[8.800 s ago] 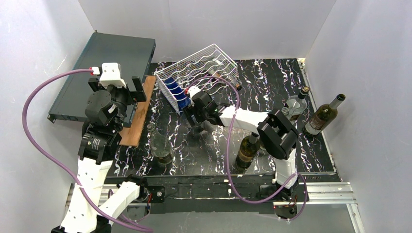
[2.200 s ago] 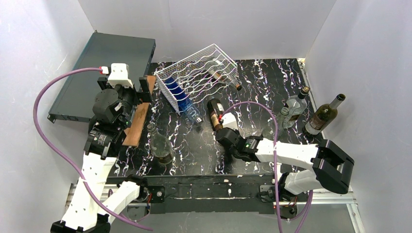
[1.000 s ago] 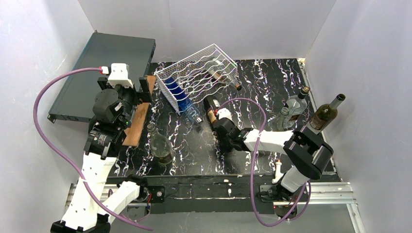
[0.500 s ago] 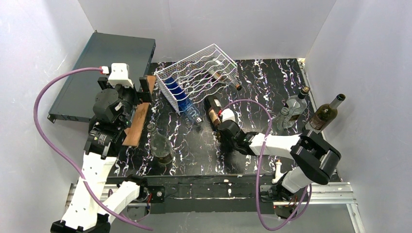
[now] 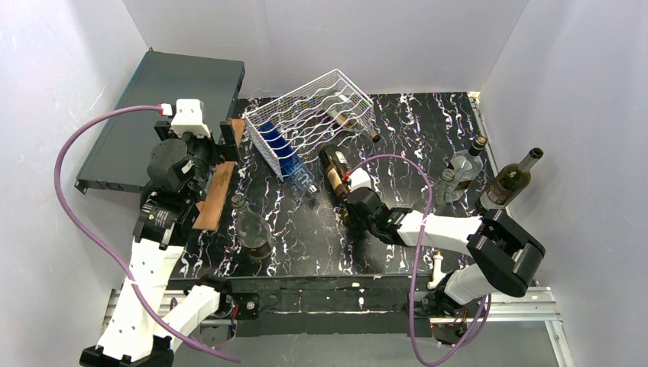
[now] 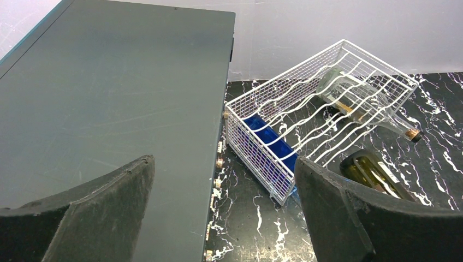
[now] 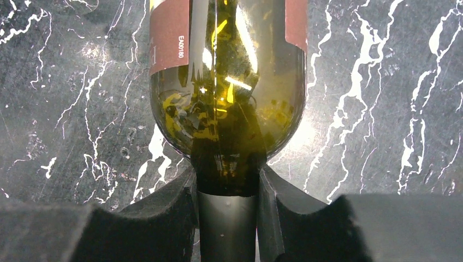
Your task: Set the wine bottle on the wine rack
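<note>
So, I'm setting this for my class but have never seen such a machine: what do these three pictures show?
Two robot arms are bolted at a table's near edge. The wide picture looks down from above and behind them; the other two come from a camera on each wrist. On the black marbled table sits a white wire wine rack with two bottles already in it; more bottles stand to the right. The right claw is shut on the neck of a dark green wine bottle, held on its side near the rack. The left claw is open and empty, by a flat grey box.
</note>
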You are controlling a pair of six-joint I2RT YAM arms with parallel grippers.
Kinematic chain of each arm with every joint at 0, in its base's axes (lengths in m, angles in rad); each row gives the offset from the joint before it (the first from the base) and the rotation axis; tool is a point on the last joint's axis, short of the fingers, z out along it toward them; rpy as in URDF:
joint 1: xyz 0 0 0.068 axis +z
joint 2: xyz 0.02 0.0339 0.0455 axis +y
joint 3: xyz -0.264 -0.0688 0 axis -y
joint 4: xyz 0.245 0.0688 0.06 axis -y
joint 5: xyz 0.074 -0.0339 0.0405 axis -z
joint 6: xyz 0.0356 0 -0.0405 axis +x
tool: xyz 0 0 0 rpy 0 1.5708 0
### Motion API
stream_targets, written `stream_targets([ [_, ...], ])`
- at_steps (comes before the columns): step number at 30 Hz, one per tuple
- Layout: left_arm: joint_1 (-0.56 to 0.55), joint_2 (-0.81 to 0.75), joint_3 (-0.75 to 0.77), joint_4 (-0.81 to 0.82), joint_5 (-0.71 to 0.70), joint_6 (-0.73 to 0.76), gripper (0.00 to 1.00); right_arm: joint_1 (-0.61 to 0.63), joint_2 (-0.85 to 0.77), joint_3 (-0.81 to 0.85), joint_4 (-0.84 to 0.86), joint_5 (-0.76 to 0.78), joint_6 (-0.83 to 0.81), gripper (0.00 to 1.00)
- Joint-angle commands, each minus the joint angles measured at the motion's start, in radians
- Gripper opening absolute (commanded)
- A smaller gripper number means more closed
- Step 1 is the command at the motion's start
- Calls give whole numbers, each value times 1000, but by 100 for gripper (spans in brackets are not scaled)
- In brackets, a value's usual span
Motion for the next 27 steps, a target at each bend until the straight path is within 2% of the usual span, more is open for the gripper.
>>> stream_targets([
  [1, -6, -4, 3, 15, -7, -14, 99, -19, -41, 64, 137, -1, -84, 1],
  [13, -6, 0, 3, 14, -15, -19, 99, -78, 50, 145, 154, -108, -146, 1],
  [27, -6, -1, 0, 17, -22, -19, 99, -95, 130, 228, 162, -145, -178, 1],
])
